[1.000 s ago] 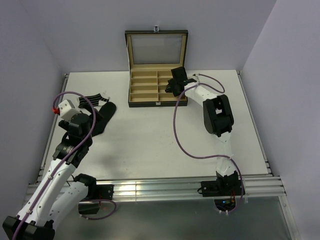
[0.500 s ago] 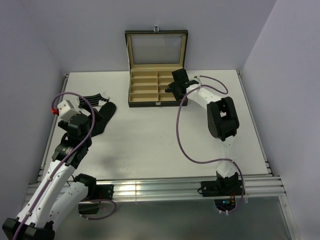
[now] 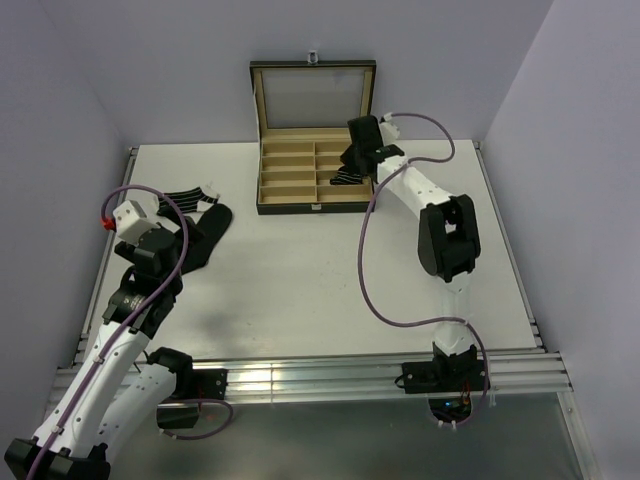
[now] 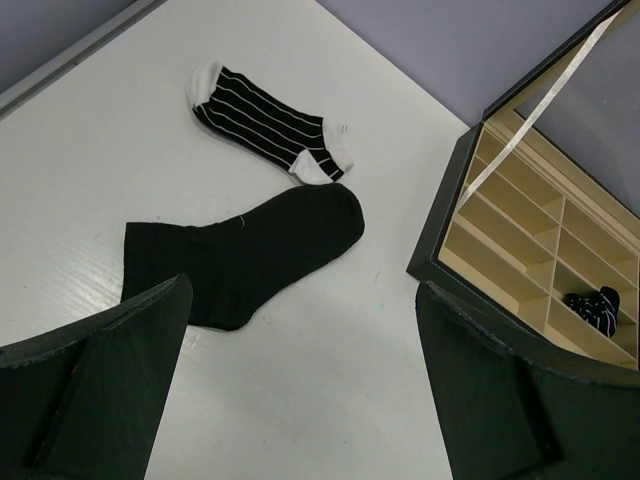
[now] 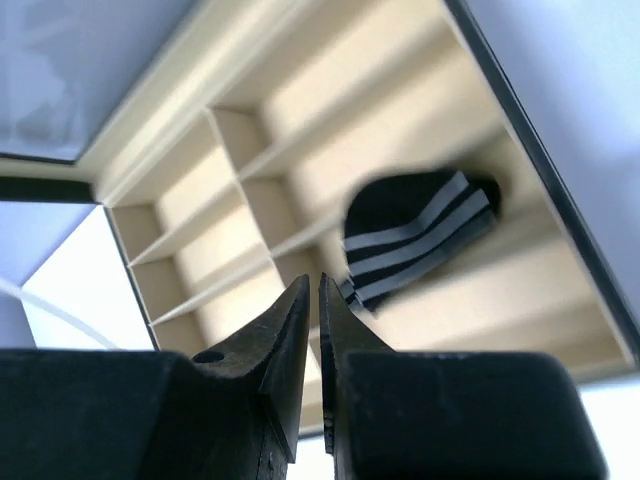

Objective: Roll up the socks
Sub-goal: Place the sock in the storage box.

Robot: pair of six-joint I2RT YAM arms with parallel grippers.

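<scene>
Socks: rolled bundle (image 5: 415,240) in box (image 3: 310,208) compartment, frame centre-right, right pincer (image 5: 320,288) clenched empty; black sock (image 4: 250,255) and striped sock (image 4: 270,125) flat on table (image 4: 100,150), upper left, left pincer (image 4: 305,290) released; unheld bundle may spring open.

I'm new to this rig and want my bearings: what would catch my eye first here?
An open box at the back holds one rolled sock in a right-hand compartment, with the right gripper shut and empty above it. On the left, a black sock and a striped sock lie flat.
</scene>
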